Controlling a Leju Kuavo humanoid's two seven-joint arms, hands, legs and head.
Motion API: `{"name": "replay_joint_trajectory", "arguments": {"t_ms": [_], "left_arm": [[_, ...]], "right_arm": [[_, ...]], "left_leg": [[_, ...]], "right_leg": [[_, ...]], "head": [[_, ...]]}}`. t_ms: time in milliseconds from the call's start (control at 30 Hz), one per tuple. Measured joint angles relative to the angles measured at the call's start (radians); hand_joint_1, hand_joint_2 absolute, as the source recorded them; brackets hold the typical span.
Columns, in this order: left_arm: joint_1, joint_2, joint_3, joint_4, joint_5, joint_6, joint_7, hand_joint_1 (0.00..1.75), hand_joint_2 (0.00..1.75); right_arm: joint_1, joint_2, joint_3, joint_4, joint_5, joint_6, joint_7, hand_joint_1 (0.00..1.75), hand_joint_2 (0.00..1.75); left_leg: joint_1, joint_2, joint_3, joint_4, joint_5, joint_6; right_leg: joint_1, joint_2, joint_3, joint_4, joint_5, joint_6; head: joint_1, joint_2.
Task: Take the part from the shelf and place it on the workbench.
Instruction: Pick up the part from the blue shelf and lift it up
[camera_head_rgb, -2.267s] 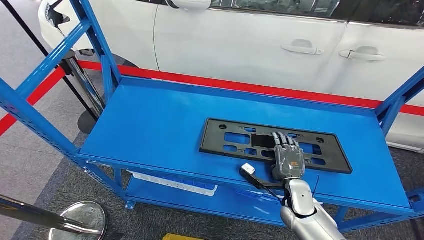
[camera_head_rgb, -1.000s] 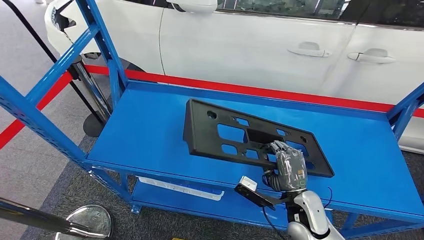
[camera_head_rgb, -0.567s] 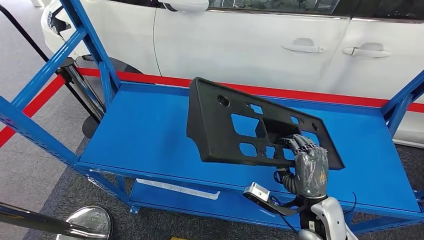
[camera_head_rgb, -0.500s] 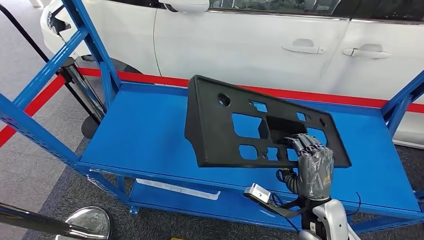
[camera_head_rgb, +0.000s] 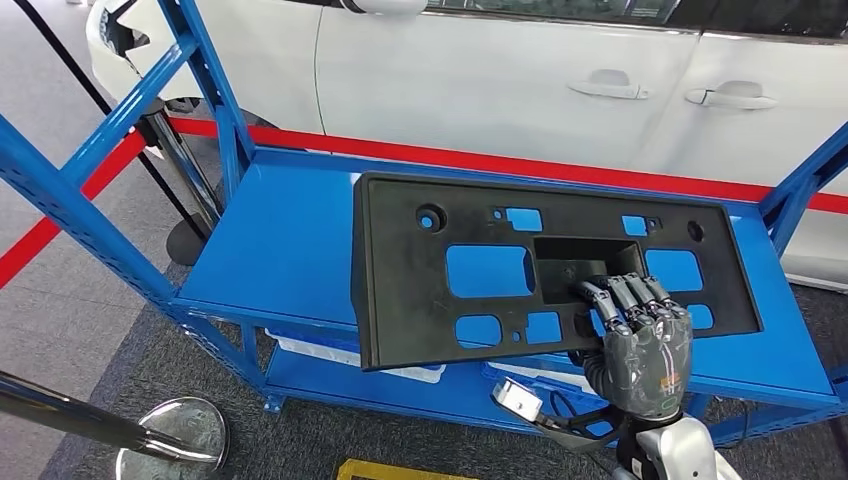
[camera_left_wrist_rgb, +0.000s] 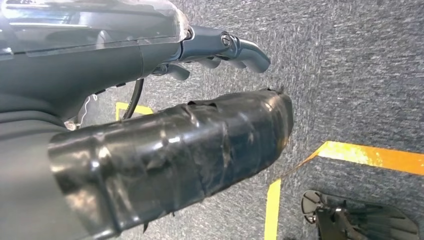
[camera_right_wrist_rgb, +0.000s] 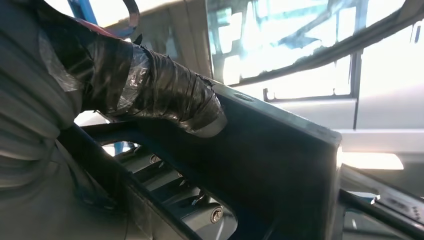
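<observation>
Above the blue metal shelf (camera_head_rgb: 290, 250), the flat black plastic panel with rectangular cut-outs (camera_head_rgb: 420, 290) hangs clear of the deck, tilted up to face the robot. Right hand (camera_head_rgb: 640, 345) clamps it: fingers (camera_head_rgb: 625, 295) hooked into the central recess, taped thumb (camera_right_wrist_rgb: 165, 95) pressed on the other face. Left hand (camera_left_wrist_rgb: 165, 150) hangs over grey carpet (camera_left_wrist_rgb: 360, 75) with yellow floor tape (camera_left_wrist_rgb: 370, 156), fingers loosely curled, holding nothing. White car (camera_head_rgb: 500, 80) behind a red barrier belt (camera_head_rgb: 480, 160).

Grey robot hand (camera_head_rgb: 645, 350), tape-wrapped thumb (camera_right_wrist_rgb: 155, 90), silver forearm (camera_head_rgb: 675, 455).
</observation>
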Motion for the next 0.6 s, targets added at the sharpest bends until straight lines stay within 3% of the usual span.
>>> {"name": "replay_joint_trajectory", "arguments": {"t_ms": [33, 100, 167, 233, 300, 333, 367, 400, 467, 533, 600], "left_arm": [[-0.001, -0.001, 0.000, 0.000, 0.000, -0.002, 0.001, 0.00, 0.00], [0.000, -0.001, 0.000, 0.000, -0.001, -0.005, 0.001, 0.00, 0.00], [0.002, -0.001, 0.001, -0.001, -0.001, -0.008, 0.001, 0.00, 0.00], [0.003, -0.002, 0.003, -0.001, -0.006, -0.011, 0.001, 0.00, 0.00], [0.002, -0.004, 0.009, -0.003, -0.023, -0.013, 0.001, 0.00, 0.00], [0.001, -0.004, 0.015, -0.004, -0.033, -0.014, 0.001, 0.00, 0.00], [0.000, -0.005, 0.020, -0.004, -0.042, -0.015, 0.002, 0.00, 0.00], [0.000, -0.005, 0.026, -0.005, -0.047, -0.016, 0.002, 0.00, 0.00], [-0.001, -0.004, 0.033, -0.006, -0.052, -0.018, 0.001, 0.00, 0.00], [-0.002, -0.003, 0.039, -0.007, -0.053, -0.020, 0.000, 0.00, 0.00], [-0.003, -0.003, 0.044, -0.008, -0.053, -0.023, -0.001, 0.00, 0.00]], "right_arm": [[-0.005, -0.015, 0.000, -0.006, 0.000, 0.000, -0.002, 1.75, 1.75], [-0.009, -0.041, -0.001, -0.016, 0.000, -0.001, -0.010, 1.75, 1.75], [-0.013, -0.059, -0.001, -0.021, 0.000, -0.001, -0.018, 1.75, 1.75], [-0.014, -0.070, -0.001, -0.023, 0.001, -0.001, -0.025, 1.75, 1.75], [-0.013, -0.075, -0.002, -0.024, 0.001, -0.001, -0.034, 1.75, 1.75], [-0.012, -0.076, -0.002, -0.024, 0.001, -0.001, -0.038, 1.75, 1.75], [-0.011, -0.077, -0.002, -0.024, 0.001, -0.001, -0.039, 1.75, 1.75], [-0.009, -0.077, -0.002, -0.024, 0.001, -0.001, -0.038, 1.75, 1.75], [-0.007, -0.080, -0.002, -0.024, 0.001, -0.001, -0.031, 1.75, 1.75], [-0.005, -0.082, -0.002, -0.024, 0.001, -0.001, -0.024, 1.75, 1.75], [-0.003, -0.084, -0.002, -0.024, 0.001, -0.001, -0.014, 1.75, 1.75]], "left_leg": [[0.000, 0.000, -0.004, 0.002, 0.006, -0.007], [0.001, -0.002, -0.008, -0.001, 0.022, -0.021], [0.003, -0.003, -0.021, 0.010, 0.006, -0.033], [0.005, -0.004, -0.047, 0.081, -0.077, -0.041], [0.005, -0.003, -0.074, 0.202, -0.167, -0.046], [0.005, -0.003, -0.076, 0.249, -0.186, -0.047], [0.005, -0.003, -0.064, 0.268, -0.183, -0.046], [0.003, -0.003, -0.035, 0.253, -0.163, -0.043], [-0.002, -0.003, 0.063, 0.133, -0.123, -0.029], [-0.010, -0.004, 0.144, 0.010, -0.120, -0.015], [-0.015, -0.004, 0.160, -0.032, -0.123, -0.008]], "right_leg": [[0.003, 0.002, 0.015, -0.032, 0.006, -0.004], [0.009, 0.003, 0.005, -0.039, 0.017, -0.017], [0.006, -0.001, -0.013, -0.043, 0.034, -0.033], [0.005, -0.005, -0.036, -0.045, 0.055, -0.048], [0.009, -0.008, -0.061, -0.043, 0.074, -0.055], [0.011, -0.009, -0.074, -0.041, 0.082, -0.056], [0.013, -0.010, -0.087, -0.037, 0.090, -0.056], [0.015, -0.010, -0.100, -0.032, 0.098, -0.056], [0.018, -0.009, -0.121, -0.024, 0.110, -0.053], [0.018, -0.011, -0.132, -0.021, 0.123, -0.045], [0.016, -0.013, -0.137, -0.025, 0.139, -0.033]], "head": [[0.000, 0.000], [0.000, 0.000], [-0.001, 0.000], [-0.001, 0.000], [-0.001, 0.000], [-0.001, 0.000], [-0.001, 0.000], [-0.001, 0.000], [-0.001, 0.000], [-0.001, 0.000], [-0.001, 0.000]]}}
